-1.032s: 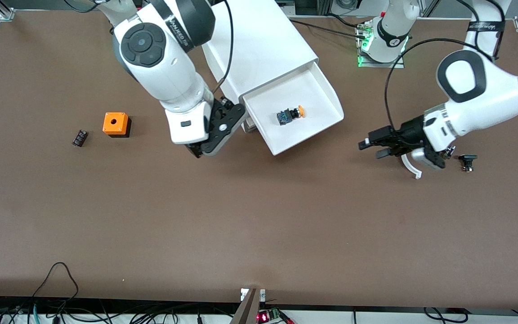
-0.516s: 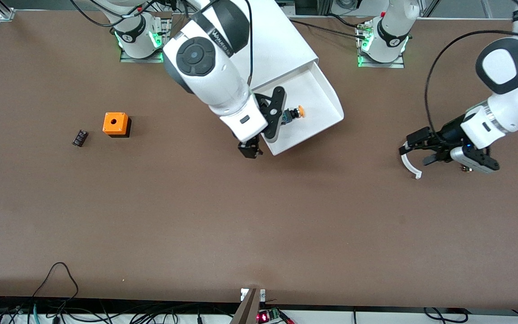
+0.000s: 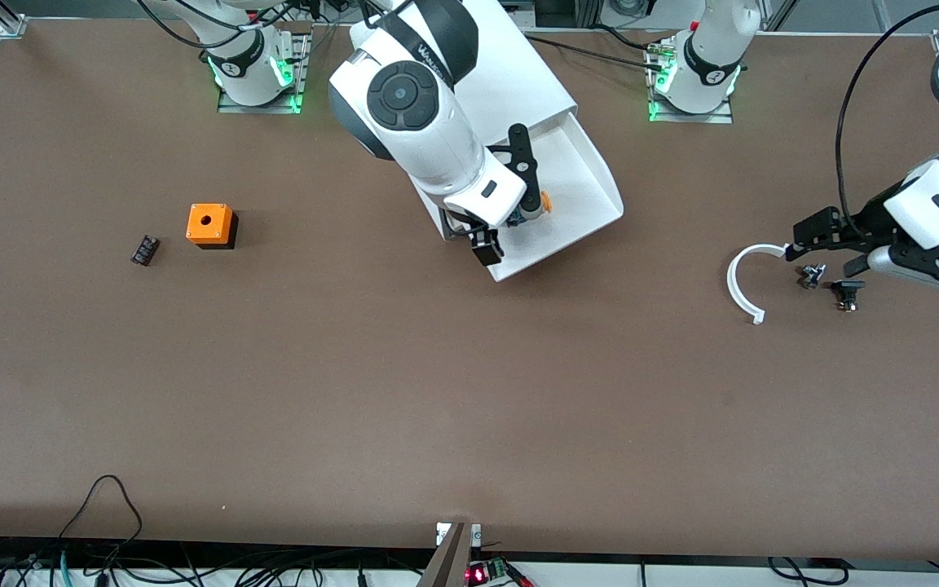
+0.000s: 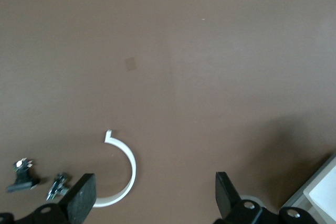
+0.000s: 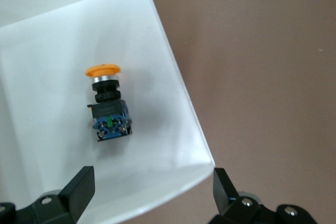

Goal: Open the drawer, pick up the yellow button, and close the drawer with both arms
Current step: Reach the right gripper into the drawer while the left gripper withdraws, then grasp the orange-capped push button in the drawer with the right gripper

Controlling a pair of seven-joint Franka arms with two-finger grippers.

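The top drawer (image 3: 600, 189) stands pulled out of the white cabinet (image 3: 502, 73). The button (image 3: 544, 200), with an orange cap and a black-blue body, lies on its side in it, partly hidden by the right arm. In the right wrist view the button (image 5: 107, 109) shows whole inside the drawer (image 5: 176, 119). My right gripper (image 3: 487, 244) (image 5: 152, 195) is open and empty, over the drawer's side wall beside the button. My left gripper (image 3: 832, 244) (image 4: 153, 203) is open and empty, over bare table at the left arm's end.
A white curved strip (image 3: 742, 281) (image 4: 123, 177) and two small black parts (image 3: 813, 275) (image 3: 847, 292) lie under the left gripper. An orange cube with a hole (image 3: 210, 224) and a black ribbed block (image 3: 144, 249) sit toward the right arm's end.
The right gripper has swung from beside the cabinet to over the open drawer. The left gripper has drawn back toward its own end, uncovering the white strip and small parts.
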